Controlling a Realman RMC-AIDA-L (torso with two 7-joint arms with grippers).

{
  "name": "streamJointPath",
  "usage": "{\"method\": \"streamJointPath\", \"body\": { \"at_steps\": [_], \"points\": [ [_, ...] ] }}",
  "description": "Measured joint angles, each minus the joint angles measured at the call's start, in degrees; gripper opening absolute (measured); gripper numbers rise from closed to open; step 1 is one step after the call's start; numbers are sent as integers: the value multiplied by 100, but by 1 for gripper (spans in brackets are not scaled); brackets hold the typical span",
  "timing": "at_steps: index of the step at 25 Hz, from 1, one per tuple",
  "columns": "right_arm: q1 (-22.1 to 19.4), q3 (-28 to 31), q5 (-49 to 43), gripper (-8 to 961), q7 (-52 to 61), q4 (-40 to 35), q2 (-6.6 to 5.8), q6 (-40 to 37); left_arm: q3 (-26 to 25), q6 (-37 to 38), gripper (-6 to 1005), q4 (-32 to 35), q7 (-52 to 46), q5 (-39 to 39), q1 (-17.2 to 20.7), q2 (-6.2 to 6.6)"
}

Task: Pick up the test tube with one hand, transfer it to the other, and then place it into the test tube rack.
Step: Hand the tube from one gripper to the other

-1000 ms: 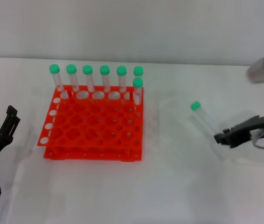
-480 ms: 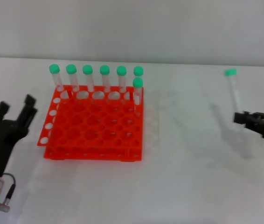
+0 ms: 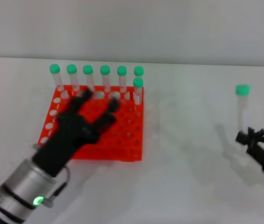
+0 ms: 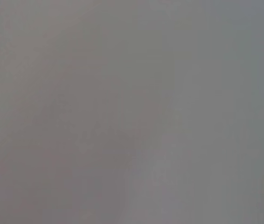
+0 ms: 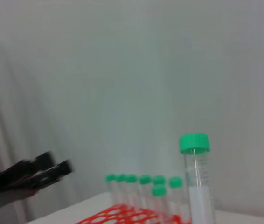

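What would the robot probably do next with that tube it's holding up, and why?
Probably bring the two arms together. The right gripper holds the test tube upright, off to the right of the test tube rack, while the left gripper, fingers spread, hangs over the rack, too far away to take it.
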Motion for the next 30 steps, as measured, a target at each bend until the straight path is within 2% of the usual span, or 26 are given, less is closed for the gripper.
{"method": "streamJointPath", "body": {
  "at_steps": [3,9,11,22,23,30],
  "points": [
    [29,1,20,191,-769,414,20,130,1,15,752,-7,-174,511,-174,5],
    [202,-58,14,193,-1233,872,59,128,1,124,747,-55,-208,1230,-432,-17],
    [279,-58,10,194,-1439,1076,61,127,1,454,745,-279,-212,1704,-622,-19],
    [324,-359,-4,199,-1672,1234,61,190,-5,1281,736,-738,-256,2026,-947,-23],
    [329,-388,-4,200,-1674,1236,61,200,-9,1526,736,-858,-308,2073,-1036,-24],
    [344,-448,-29,203,-1678,1241,61,231,-9,1689,730,-1013,-297,2131,-1118,-38]
  ]
}}
